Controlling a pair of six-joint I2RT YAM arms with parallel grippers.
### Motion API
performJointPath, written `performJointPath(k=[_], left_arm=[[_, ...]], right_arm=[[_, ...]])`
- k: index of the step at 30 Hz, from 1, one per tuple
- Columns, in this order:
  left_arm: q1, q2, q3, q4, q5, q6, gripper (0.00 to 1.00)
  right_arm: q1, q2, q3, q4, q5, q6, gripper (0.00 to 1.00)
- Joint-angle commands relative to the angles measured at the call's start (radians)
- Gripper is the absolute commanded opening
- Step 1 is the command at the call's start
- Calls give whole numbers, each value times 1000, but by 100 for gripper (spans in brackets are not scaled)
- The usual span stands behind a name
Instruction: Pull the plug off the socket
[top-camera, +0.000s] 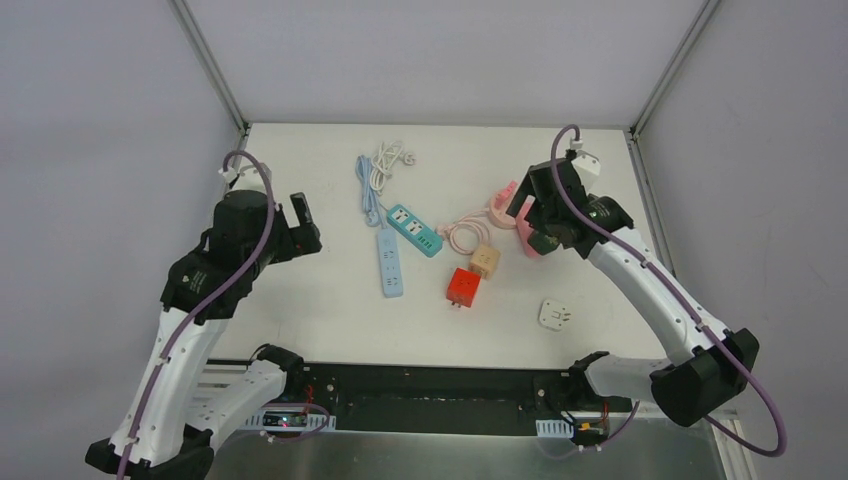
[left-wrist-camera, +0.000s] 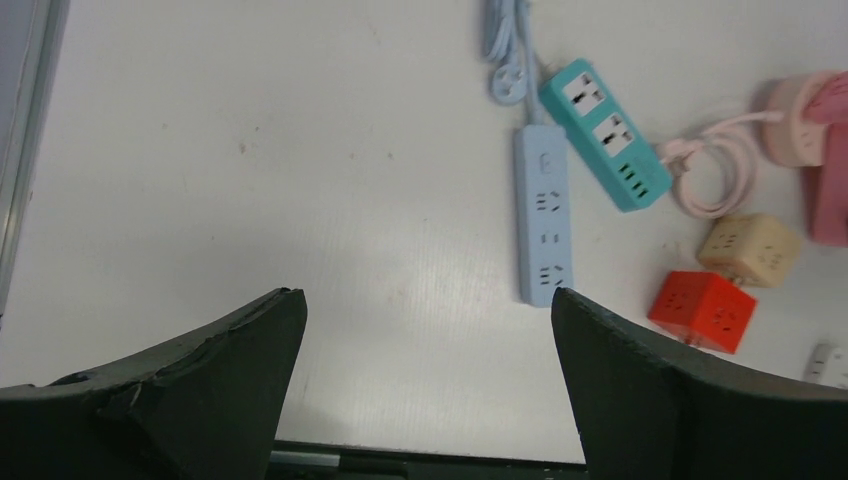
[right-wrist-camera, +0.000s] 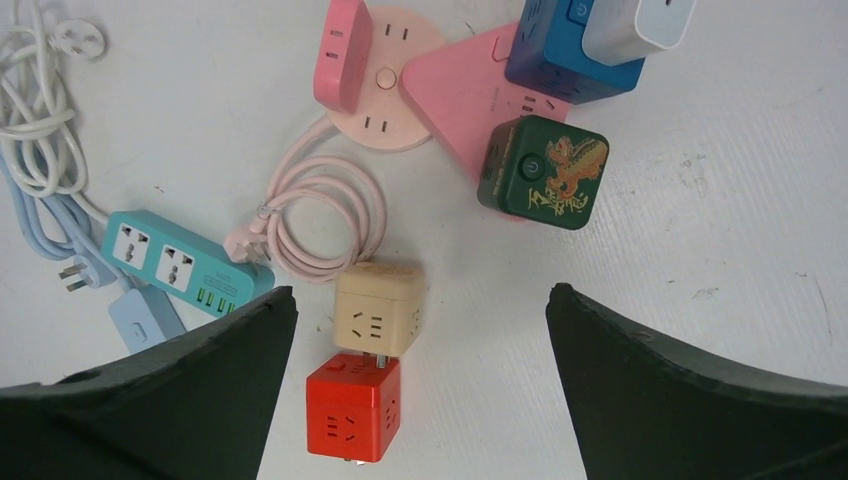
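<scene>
The pink plug (right-wrist-camera: 343, 52) stands in the round pink socket (right-wrist-camera: 395, 100) on the right side of the worktop (right-wrist-camera: 700, 220). My right claw (right-wrist-camera: 422, 295) hangs above and just short of it, spread wide and empty. I judge this the approach: next I must reach forward, drop, pinch the plug and lift straight. The green cube (right-wrist-camera: 543, 172) and pink cord (right-wrist-camera: 330, 215) crowd close. My left claw (left-wrist-camera: 428, 295), well apart, gapes empty too.

The white table (right-wrist-camera: 700, 250) looks matt, faintly scuffed and speckled. The red cube (right-wrist-camera: 352, 405) and the dark green adapter (right-wrist-camera: 542, 172) are glossy plastic. The beige cube (right-wrist-camera: 378, 308), round pink socket (right-wrist-camera: 390, 115) and teal strip (right-wrist-camera: 170, 262) are smooth, duller plastic. The right pincer (right-wrist-camera: 420, 289) has dark matt fingers (right-wrist-camera: 690, 400), rough at the edges.
</scene>
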Motion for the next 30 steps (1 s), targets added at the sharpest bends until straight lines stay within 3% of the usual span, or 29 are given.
performJointPath(k=[1, 8, 15, 22, 30], left_arm=[[11, 1, 160, 8, 83, -51, 98], [11, 46, 249, 70, 237, -90, 98], [11, 115, 168, 158, 386, -153, 96], [11, 162, 67, 256, 486, -226, 95], [10, 268, 69, 331, 590, -251, 94]], right_arm=[[-8, 5, 142, -18, 74, -28, 99], [-175, 107, 302, -130, -31, -52, 100], [-399, 208, 269, -111, -129, 19, 98], [-577, 253, 116, 62, -325, 16, 86], [-606, 348, 116, 175, -467, -27, 72]])
